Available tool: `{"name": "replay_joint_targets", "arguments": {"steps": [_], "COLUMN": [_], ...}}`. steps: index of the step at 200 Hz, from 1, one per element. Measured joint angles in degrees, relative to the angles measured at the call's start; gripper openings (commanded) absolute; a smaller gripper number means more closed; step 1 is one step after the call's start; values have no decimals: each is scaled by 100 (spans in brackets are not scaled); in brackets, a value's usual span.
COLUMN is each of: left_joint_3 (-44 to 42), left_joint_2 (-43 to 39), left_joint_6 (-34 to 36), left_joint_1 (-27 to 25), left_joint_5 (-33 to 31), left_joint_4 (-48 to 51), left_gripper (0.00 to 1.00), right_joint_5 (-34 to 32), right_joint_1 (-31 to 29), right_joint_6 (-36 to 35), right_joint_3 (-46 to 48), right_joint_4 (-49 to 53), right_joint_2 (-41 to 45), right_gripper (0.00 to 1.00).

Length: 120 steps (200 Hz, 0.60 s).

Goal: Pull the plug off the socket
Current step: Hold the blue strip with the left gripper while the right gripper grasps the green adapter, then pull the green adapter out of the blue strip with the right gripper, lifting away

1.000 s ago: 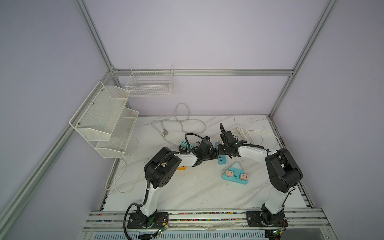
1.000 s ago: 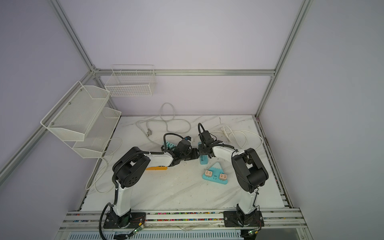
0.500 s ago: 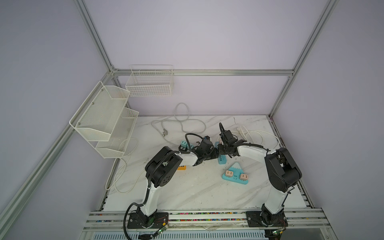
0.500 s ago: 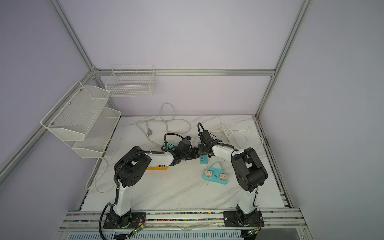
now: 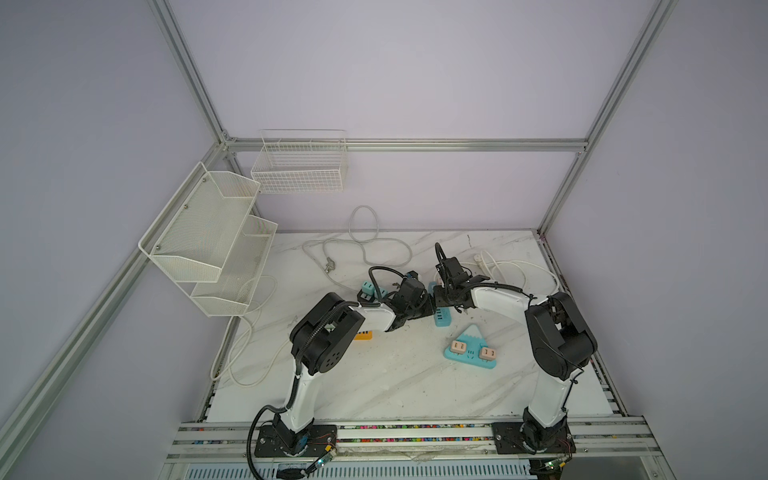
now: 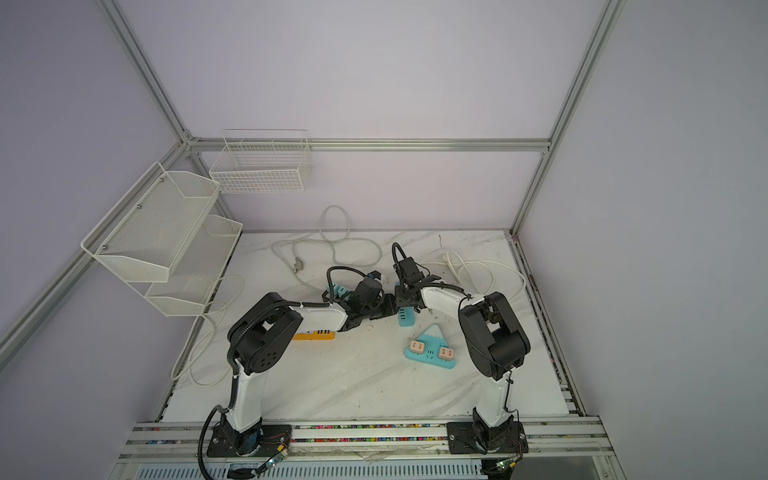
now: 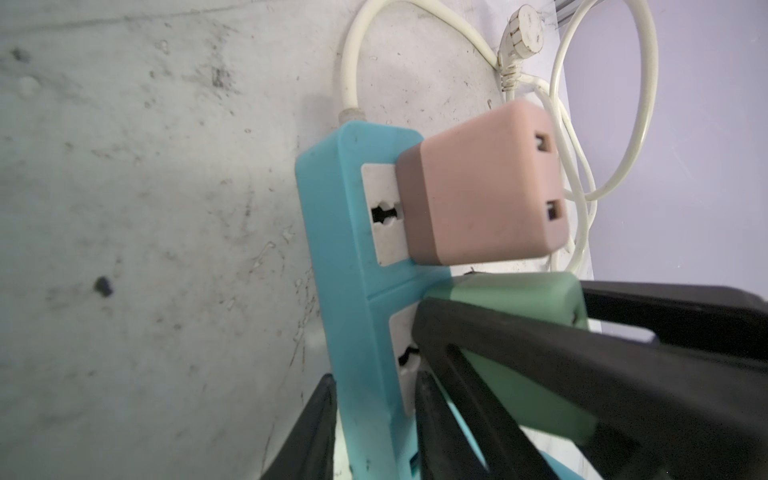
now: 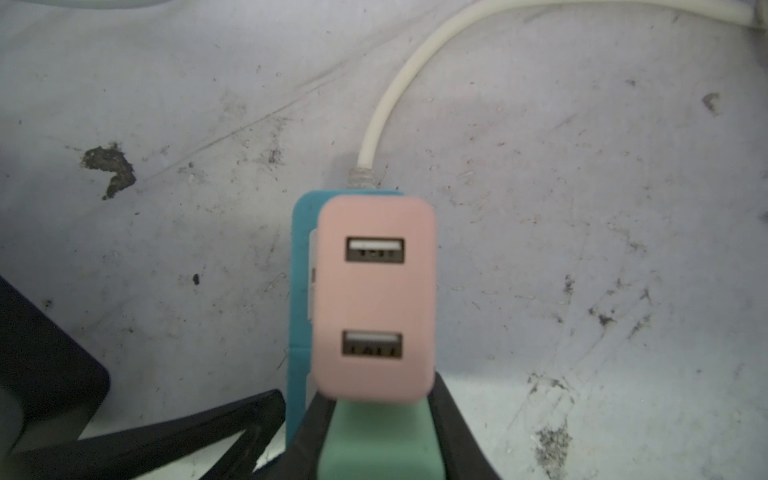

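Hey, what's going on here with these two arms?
The right gripper is clamped on a green plug that sits in a blue strip. The left gripper grips the strip from both sides, apparently to steady it. The green plug is not yet out of its socket. A pink plug sits in the next socket, untouched.
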<state>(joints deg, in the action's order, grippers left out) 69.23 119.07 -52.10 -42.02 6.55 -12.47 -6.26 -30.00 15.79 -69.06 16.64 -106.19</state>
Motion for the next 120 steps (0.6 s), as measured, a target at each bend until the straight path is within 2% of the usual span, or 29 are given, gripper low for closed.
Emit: {"name": "replay_joint_targets", "arguments": {"steps": [120], "left_joint_3": [39], "left_joint_2": [-39], "left_joint_6": [22], "left_joint_1": [-44], "left_joint_5": [-188], "left_joint_4": [205], "left_gripper": [30], "right_joint_5": [-42], "right_joint_1": [-17], "right_joint_6": [44], "right_joint_3": [-81], "right_joint_4": [114], "right_joint_2": [-31], "right_gripper": [20]}}
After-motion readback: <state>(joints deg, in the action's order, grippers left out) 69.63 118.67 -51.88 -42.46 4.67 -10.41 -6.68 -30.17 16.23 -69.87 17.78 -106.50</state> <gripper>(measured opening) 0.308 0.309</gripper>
